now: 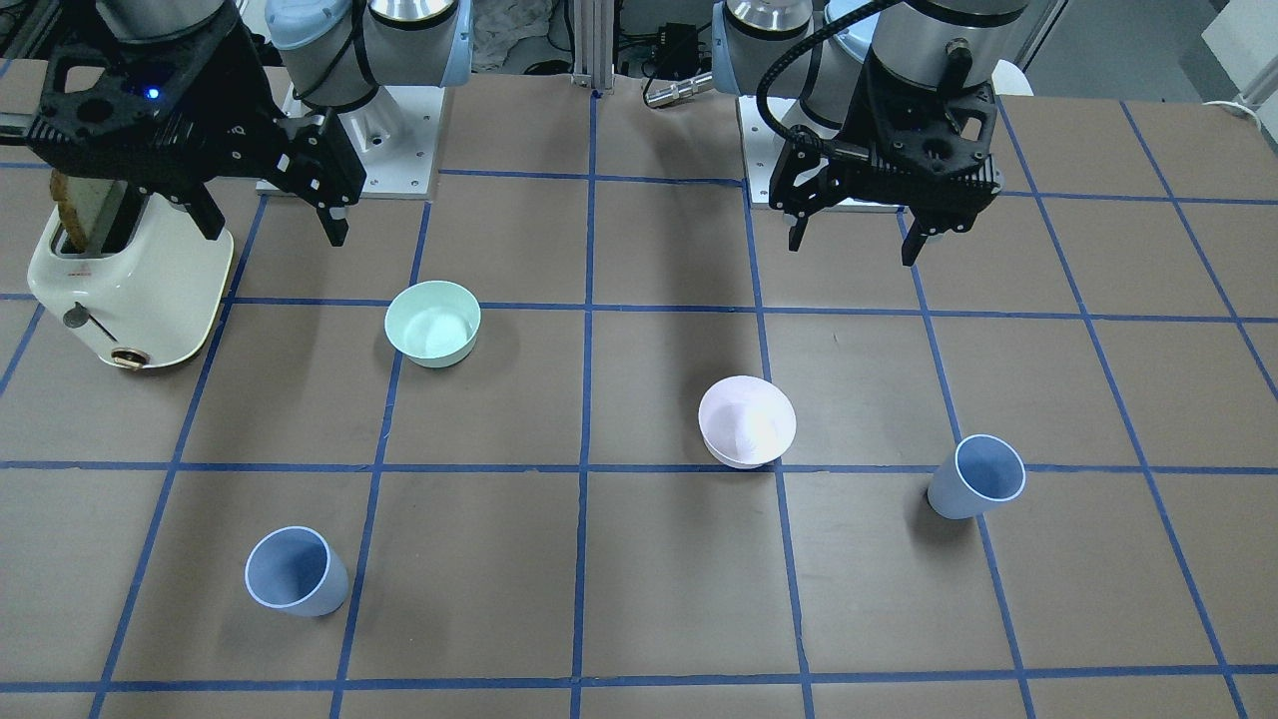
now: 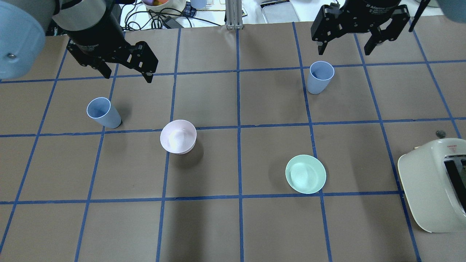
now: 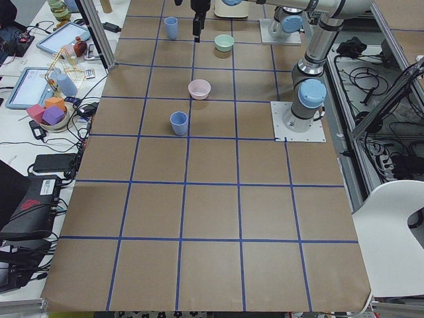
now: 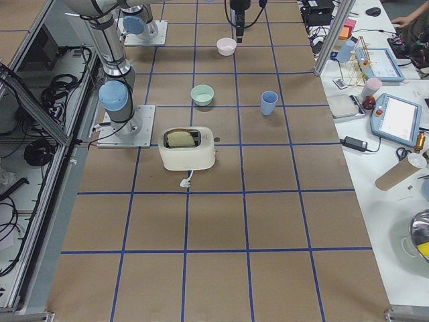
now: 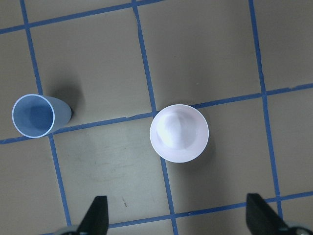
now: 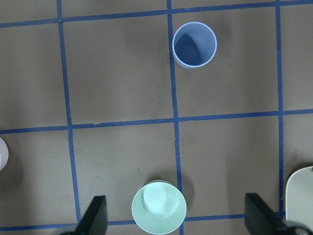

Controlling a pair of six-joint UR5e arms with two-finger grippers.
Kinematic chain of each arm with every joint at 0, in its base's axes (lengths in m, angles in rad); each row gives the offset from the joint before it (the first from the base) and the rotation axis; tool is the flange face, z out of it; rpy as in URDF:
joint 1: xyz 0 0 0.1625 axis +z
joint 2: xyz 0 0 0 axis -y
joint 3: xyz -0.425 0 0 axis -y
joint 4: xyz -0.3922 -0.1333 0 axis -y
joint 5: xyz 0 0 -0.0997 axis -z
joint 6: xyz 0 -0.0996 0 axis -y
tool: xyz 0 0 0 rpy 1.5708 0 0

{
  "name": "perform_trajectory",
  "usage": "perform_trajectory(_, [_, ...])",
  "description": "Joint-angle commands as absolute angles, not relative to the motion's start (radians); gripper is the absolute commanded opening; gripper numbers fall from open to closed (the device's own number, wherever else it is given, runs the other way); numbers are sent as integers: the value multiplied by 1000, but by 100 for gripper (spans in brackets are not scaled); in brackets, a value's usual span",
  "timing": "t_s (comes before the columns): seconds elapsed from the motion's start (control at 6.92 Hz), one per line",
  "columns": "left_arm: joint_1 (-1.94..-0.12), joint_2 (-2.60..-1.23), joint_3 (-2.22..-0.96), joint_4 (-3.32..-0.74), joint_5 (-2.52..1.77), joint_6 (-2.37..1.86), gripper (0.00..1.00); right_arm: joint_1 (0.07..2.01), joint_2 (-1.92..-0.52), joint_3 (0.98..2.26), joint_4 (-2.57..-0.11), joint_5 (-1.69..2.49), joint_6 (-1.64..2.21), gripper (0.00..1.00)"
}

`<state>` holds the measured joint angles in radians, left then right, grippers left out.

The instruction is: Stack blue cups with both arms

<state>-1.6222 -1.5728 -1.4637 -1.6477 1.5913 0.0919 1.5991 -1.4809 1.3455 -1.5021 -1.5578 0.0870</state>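
Two pale-blue cups stand upright and apart on the brown table. One cup [image 2: 103,112] [image 1: 976,477] [image 5: 36,115] is on my left side. The other cup [image 2: 320,77] [image 1: 297,571] [image 6: 194,45] is on my right side. My left gripper [image 2: 127,76] [image 1: 854,248] [image 5: 178,218] hangs open and empty above the table, beyond and a little right of the left cup in the overhead view. My right gripper [image 2: 344,51] [image 1: 277,232] [image 6: 176,215] hangs open and empty above the table, nearer the robot than the right cup.
A pale pink-white bowl [image 2: 178,136] [image 5: 179,132] sits between the cups near the left one. A mint-green bowl [image 2: 305,174] [image 6: 159,208] sits nearer the robot on the right. A cream toaster [image 2: 433,189] [image 1: 130,280] with bread stands at the right edge.
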Motion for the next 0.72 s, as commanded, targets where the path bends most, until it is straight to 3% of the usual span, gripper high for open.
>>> perform_trajectory(0.0, [-1603,-1574,-1445,-1687,1579,87,100,1606,-1453,1309,-1488,-1560,89,100])
perform_trajectory(0.58, [-1591,-1588,-1436,-1707,1592,87,100,1606,-1462,1307,-1488,-1560,86,100])
